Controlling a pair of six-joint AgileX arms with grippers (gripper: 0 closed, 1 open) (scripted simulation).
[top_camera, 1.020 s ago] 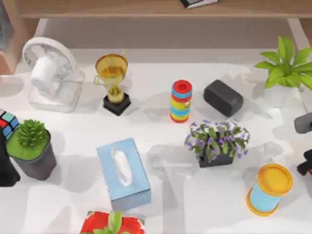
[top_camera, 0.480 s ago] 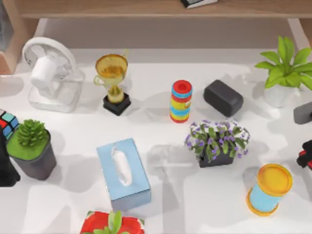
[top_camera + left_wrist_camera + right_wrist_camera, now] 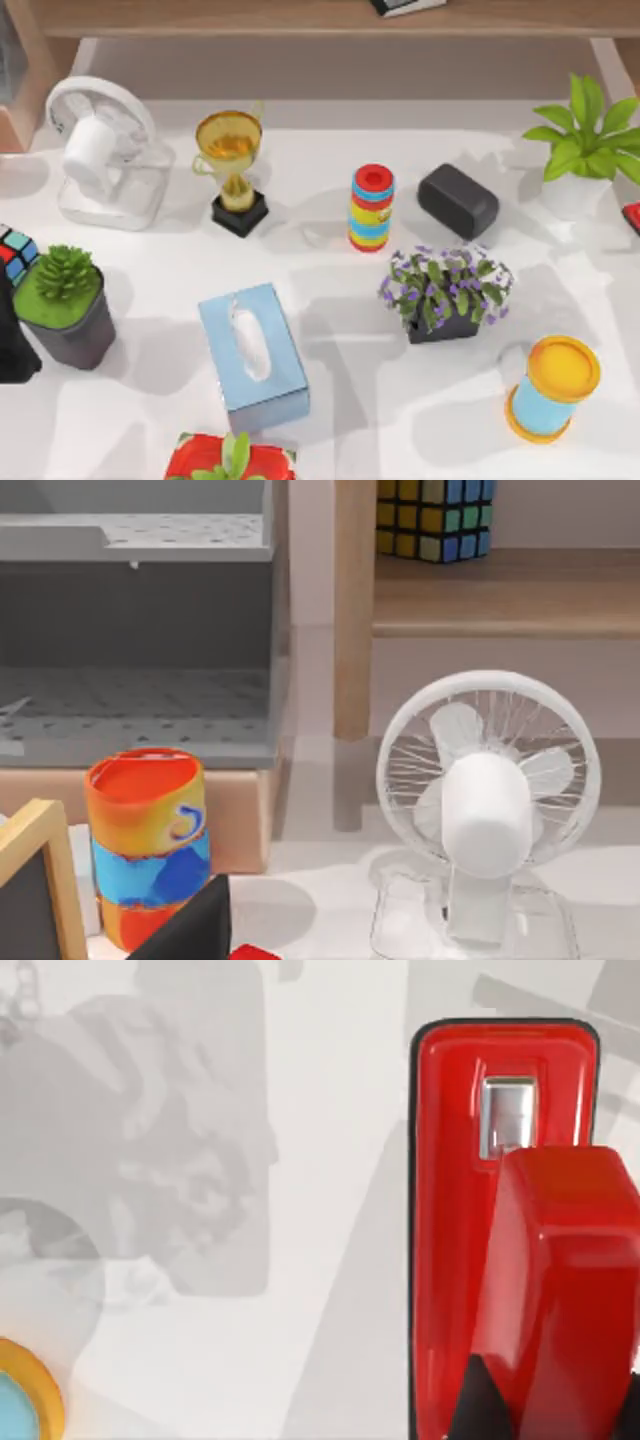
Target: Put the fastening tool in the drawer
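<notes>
The fastening tool (image 3: 505, 1210), a glossy red stapler with black trim, is large in the right wrist view. My right gripper (image 3: 555, 1405) is shut on it, with a dark fingertip on each side of its upper arm. From above, a sliver of the fastening tool (image 3: 632, 215) shows at the table's right edge, just below the white-potted plant (image 3: 585, 150). The grey drawer (image 3: 135, 630) appears in the left wrist view, behind a striped orange and blue can (image 3: 148, 840). My left arm (image 3: 12, 345) is parked at the table's left edge.
On the table stand a white fan (image 3: 100, 150), a gold trophy (image 3: 232, 170), a striped cylinder (image 3: 371, 207), a black speaker (image 3: 457, 200), a purple flower box (image 3: 445, 290), a blue can with a yellow lid (image 3: 552, 388), a tissue box (image 3: 252, 355) and a succulent pot (image 3: 65, 305).
The right gripper has carried the red tool from beside the blue can towards the back along the right edge. The arm itself has left the top view.
</notes>
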